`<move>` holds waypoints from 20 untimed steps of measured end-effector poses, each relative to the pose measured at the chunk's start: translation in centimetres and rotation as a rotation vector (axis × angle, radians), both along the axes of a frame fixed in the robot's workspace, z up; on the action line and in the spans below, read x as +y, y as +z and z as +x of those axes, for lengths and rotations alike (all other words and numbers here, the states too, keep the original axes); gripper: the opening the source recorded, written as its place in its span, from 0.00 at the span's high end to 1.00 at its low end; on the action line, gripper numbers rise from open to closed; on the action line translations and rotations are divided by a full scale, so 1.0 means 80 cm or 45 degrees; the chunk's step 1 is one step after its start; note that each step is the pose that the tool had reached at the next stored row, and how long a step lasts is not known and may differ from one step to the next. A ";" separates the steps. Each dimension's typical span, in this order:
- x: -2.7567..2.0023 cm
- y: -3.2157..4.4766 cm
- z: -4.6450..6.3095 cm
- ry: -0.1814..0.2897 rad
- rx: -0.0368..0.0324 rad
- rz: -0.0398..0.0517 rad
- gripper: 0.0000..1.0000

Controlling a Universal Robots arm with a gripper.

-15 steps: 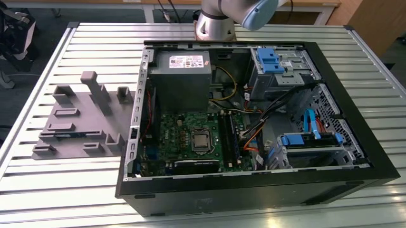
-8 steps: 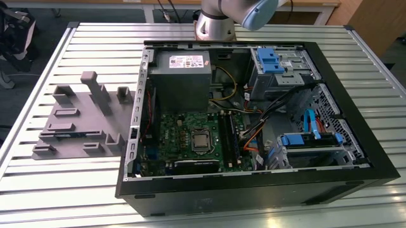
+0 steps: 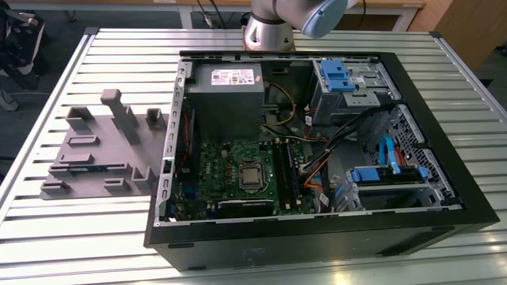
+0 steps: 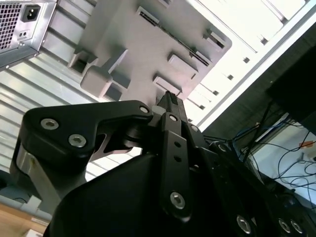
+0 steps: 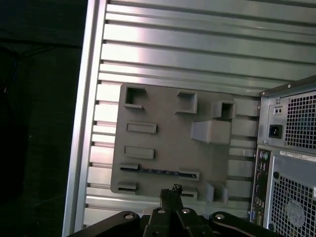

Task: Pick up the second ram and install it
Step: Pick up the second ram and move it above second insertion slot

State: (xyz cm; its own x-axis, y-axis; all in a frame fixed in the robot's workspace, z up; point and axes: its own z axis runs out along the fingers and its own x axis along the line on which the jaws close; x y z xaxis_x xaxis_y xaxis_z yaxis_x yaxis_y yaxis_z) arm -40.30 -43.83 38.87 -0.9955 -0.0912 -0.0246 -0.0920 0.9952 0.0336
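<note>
The second ram (image 5: 159,172) is a thin dark stick with blue glints. It stands on edge in a long slot of the grey holder (image 5: 168,148), which lies on the table beside the open computer case (image 3: 317,160). The ram's slot also appears in the exterior view (image 3: 79,168). In both wrist views my gripper (image 5: 171,190) hangs well above the holder, fingertips (image 4: 168,97) pressed together with nothing between them. In the first wrist view the tips sit just off the ram's slot. The black memory slots (image 3: 287,172) lie beside the processor socket on the motherboard.
The slatted metal table (image 3: 95,237) carries the case and the holder. Upright grey posts (image 3: 119,113) rise from the holder. The case's rear panel (image 5: 291,148) stands close to the holder. The arm's base (image 3: 268,32) is behind the case. Beyond the table edge the floor (image 5: 39,98) is dark.
</note>
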 end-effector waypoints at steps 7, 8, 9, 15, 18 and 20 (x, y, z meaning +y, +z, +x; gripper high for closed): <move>0.0000 -0.0003 0.000 0.104 0.0000 -0.009 0.89; 0.0000 -0.0003 0.000 0.120 0.0001 -0.011 0.89; 0.0000 -0.0004 0.000 0.135 0.0001 -0.013 0.89; 0.0000 -0.0009 0.000 0.225 -0.0001 -0.017 0.89; 0.0000 -0.0014 0.000 0.279 -0.0005 -0.018 0.89; 0.0000 -0.0016 0.000 0.313 -0.0006 -0.018 0.89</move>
State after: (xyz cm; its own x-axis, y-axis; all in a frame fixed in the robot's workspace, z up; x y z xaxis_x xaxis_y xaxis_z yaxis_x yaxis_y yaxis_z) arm -40.31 -43.83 38.74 -0.9433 -0.3312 -0.0221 -0.3316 0.9432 0.0197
